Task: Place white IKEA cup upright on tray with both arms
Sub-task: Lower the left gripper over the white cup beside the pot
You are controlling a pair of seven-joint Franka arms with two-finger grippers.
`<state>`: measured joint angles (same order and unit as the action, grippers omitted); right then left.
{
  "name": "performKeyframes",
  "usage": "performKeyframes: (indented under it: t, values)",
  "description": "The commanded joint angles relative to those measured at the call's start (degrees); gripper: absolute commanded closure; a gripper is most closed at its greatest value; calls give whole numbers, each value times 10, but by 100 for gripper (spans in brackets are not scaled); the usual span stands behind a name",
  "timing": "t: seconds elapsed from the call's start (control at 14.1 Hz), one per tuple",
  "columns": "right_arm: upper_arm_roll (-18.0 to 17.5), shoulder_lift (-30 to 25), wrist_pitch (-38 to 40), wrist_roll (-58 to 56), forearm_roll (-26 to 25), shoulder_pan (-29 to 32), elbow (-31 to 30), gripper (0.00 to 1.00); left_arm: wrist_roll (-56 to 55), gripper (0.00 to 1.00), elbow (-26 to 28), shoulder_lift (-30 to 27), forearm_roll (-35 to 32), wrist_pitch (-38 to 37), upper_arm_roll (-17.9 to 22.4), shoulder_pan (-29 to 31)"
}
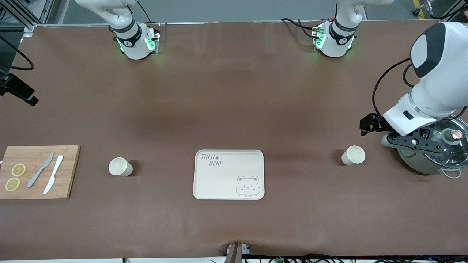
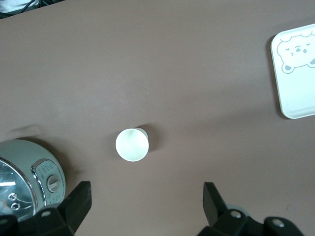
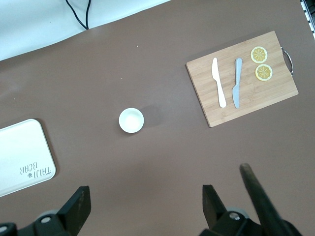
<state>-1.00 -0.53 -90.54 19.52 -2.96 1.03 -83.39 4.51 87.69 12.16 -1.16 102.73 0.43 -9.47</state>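
Front view, tray (image 1: 204, 182) bare between two cups, left gripper (image 2: 146, 206) and right gripper (image 3: 146, 209) jaws apart.

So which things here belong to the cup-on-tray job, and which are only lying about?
For the job:
- tray
- cup toward the right arm's end
- cup toward the left arm's end
- left gripper, jaws open
- right gripper, jaws open

Lying about:
- cutting board
- two knives
- lemon slices
- pot
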Motion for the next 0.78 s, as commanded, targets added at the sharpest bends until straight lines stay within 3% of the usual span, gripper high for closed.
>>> performKeyframes:
  t: [0.0,0.35,0.71]
  values:
    - [-5,6,7,3,9,6,17,0,-6,0,1,2,-32,9,-3,-1]
    - [-6,7,9,4,15,6,17,0,-6,0,19,36,-38,50,-3,1]
    - [-6,7,12,4,15,7,17,0,44,0,143,75,-39,260,-3,38]
